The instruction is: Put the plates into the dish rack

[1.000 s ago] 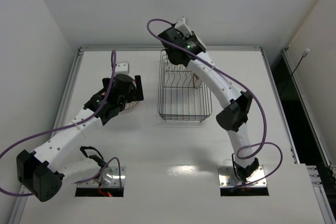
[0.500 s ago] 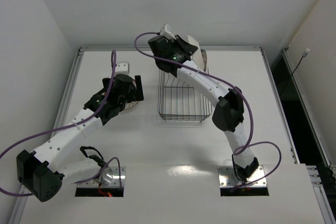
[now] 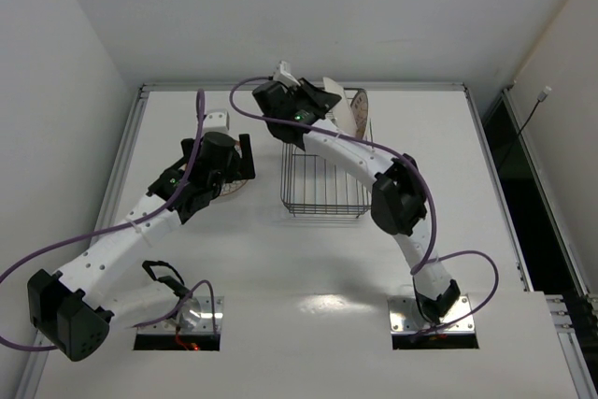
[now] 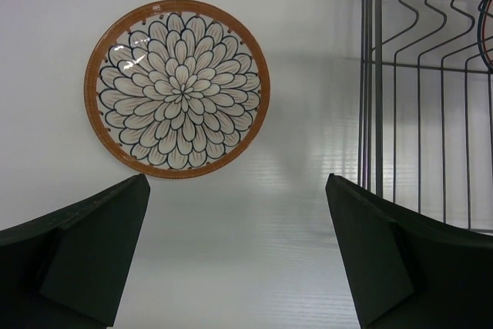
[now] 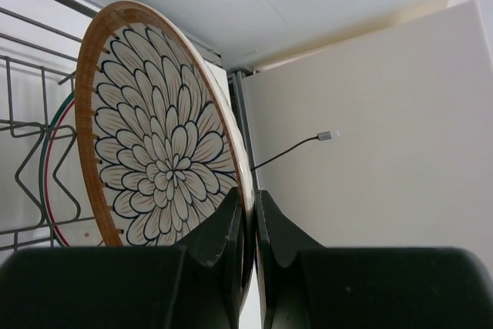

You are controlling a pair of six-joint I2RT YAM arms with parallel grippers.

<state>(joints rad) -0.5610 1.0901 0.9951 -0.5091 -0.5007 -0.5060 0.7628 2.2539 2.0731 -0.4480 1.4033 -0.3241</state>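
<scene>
Nearest, the left pincer [image 4: 237,190] gapes wide and empty over the desk [image 4: 46,52]. Its wrist view shows a brown-rimmed petal plate [image 4: 177,88] lying flat near the dish rack [image 4: 370,75], a plate mostly hidden from above. At the rack's far end the right pincer [image 5: 253,198] clamps a second petal plate [image 5: 166,129] by its rim, on edge. That wrist view reveals a red-ringed plate [image 5: 62,190] behind it among the wires.

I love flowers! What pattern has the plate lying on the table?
The plate has dark-outlined white petals, orange-brown rim; left wrist view.
</scene>
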